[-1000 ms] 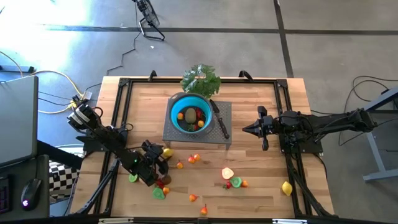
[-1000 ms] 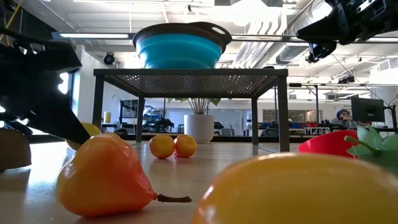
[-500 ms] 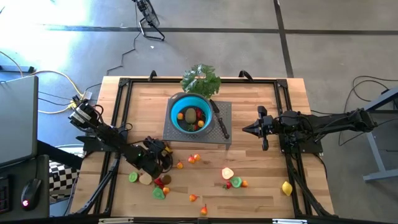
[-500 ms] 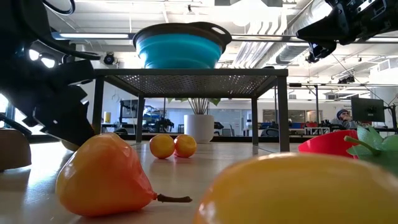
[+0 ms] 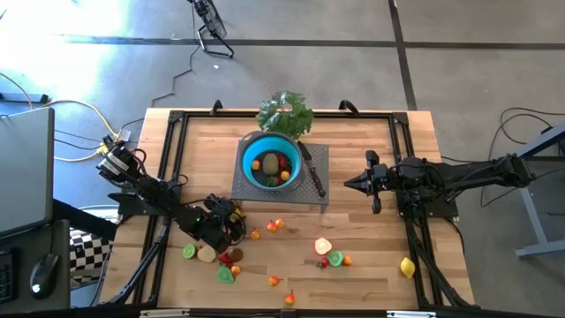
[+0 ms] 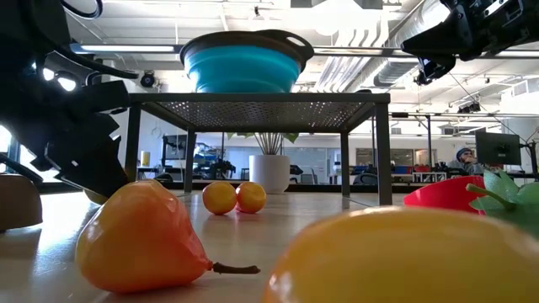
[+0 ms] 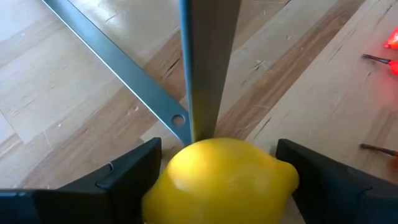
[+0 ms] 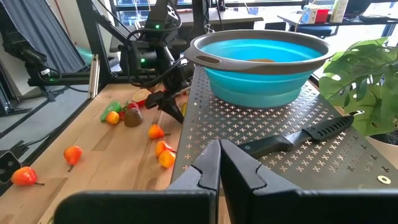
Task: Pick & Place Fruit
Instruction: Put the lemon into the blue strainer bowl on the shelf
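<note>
The left gripper (image 5: 228,225) is sitting low over the table (image 5: 371,265) toward its front left part, its fingers (image 7: 124,174) clamped on a yellow lemon (image 7: 221,180). The right gripper (image 5: 350,184) is hovering right of the table's middle beside the perforated metal stand (image 5: 316,196), its fingers (image 8: 208,168) pressed together on nothing. The blue bowl (image 5: 271,162) is resting on that stand with several fruits inside. A second lemon (image 5: 407,267) is lying near the front right corner, and small orange and red pieces (image 5: 275,224) are scattered across the front half.
</note>
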Robot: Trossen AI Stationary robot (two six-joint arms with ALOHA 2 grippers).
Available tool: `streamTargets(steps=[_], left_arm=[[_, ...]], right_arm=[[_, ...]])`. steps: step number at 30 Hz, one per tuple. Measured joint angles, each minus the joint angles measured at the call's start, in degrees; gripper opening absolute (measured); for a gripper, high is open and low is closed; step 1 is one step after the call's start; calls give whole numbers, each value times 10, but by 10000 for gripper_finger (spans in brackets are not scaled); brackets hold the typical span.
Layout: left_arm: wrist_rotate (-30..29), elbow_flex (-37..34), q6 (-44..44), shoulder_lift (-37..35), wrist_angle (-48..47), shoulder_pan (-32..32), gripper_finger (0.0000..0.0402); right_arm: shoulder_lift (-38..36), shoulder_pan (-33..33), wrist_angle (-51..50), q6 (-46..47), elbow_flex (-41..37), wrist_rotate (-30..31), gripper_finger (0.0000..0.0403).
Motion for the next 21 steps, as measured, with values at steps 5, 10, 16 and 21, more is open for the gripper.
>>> streamTargets(steps=[5,10,16,21], left_arm=[[10,0,-6,0,0,0,273],[20,0,-11,0,-1,0,268],[30,0,-15,-1,-1,0,268],[32,0,-15,-1,-4,0,268]], right_arm=[[0,0,0,0,0,0,3],[0,0,0,0,0,0,3],[0,0,0,0,0,0,3],[0,0,0,0,0,0,3]])
